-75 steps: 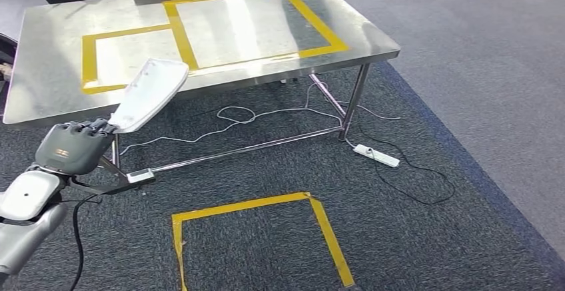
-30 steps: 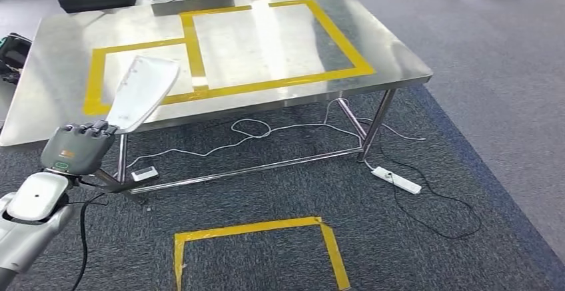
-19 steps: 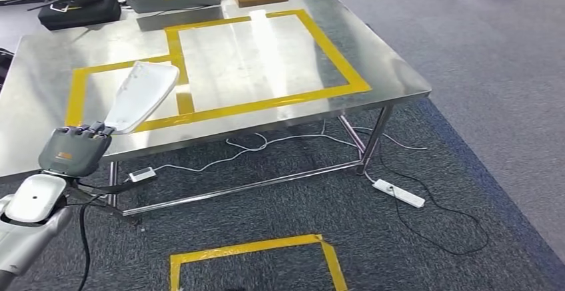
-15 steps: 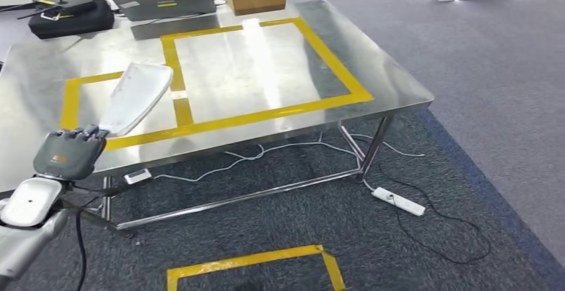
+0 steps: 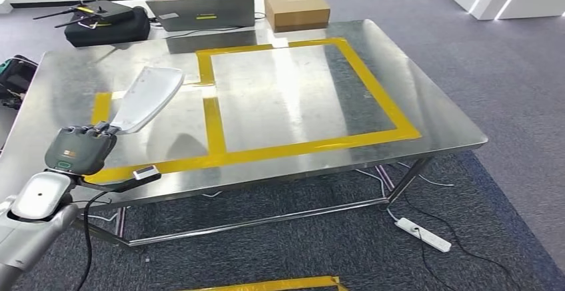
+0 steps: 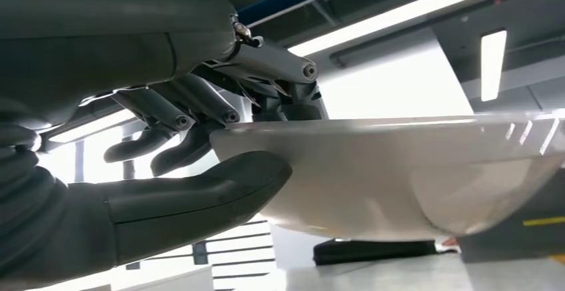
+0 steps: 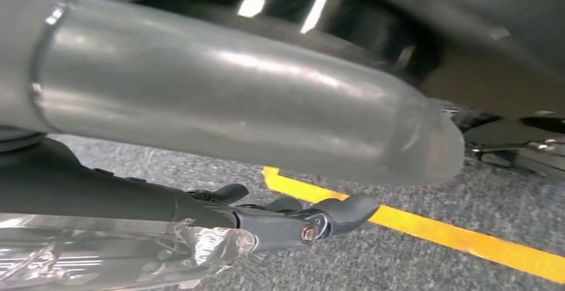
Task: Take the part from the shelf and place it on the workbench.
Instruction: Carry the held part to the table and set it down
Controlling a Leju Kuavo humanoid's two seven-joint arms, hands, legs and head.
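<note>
While the left robot hand (image 5: 78,150) pinches the white part (image 5: 146,98) by its near end, the part's long axis slants up over the worktop (image 5: 293,98).

view — advanced toward workbench (image 5: 433,121); part (image 5: 145,98) — now above its top

A laptop (image 5: 203,12), cardboard box (image 5: 296,7) and black bag (image 5: 106,26) sit together
</note>
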